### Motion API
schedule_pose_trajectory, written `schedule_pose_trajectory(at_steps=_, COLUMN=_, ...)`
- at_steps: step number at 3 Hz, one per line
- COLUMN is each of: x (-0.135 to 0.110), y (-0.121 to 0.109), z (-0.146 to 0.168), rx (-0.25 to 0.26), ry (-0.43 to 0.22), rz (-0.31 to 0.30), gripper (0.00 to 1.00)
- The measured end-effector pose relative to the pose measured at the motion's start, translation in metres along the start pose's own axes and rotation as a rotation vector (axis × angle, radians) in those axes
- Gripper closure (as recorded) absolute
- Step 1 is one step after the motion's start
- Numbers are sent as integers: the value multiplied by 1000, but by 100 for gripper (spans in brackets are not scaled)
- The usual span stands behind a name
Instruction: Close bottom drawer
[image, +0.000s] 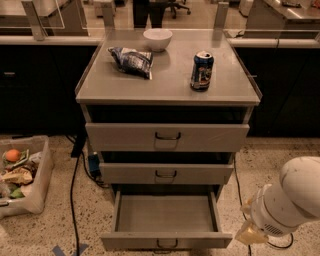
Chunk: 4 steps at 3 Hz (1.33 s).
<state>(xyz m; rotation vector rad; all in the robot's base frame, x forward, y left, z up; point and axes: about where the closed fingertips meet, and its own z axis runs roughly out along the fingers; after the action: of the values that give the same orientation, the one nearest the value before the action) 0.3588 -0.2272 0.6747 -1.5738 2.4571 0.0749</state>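
- Bottom drawer (165, 215) stood pulled out at the cabinet (165, 87) foot, front panel running left-right.
- Gripper (249, 233) hung low, just right of its front corner; grip state couldn't be told.
- Handle (167, 244) lay to gripper's left.

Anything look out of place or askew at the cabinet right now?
Only the shallow grey metal bottom drawer: it stands pulled far out, its inside looking bare. On the cabinet top, the blue drink can stands upright and nothing looks spilled. The gripper is at lower right, beside that drawer's front corner, not touching it.
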Motion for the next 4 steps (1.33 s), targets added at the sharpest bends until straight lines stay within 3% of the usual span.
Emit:
schedule_pose_trajectory(at_steps=2, x=0, y=0, z=5, rx=-7, ry=-12, rz=17, gripper=94)
schedule_pose_trajectory(at_steps=3, x=4, y=1, z=27, rx=-9, ry=-31, rz=43, gripper=100)
schedule_pose_trajectory(at_steps=4, x=24, y=19, z=96, rx=-45, ry=-38, rz=106, gripper=100)
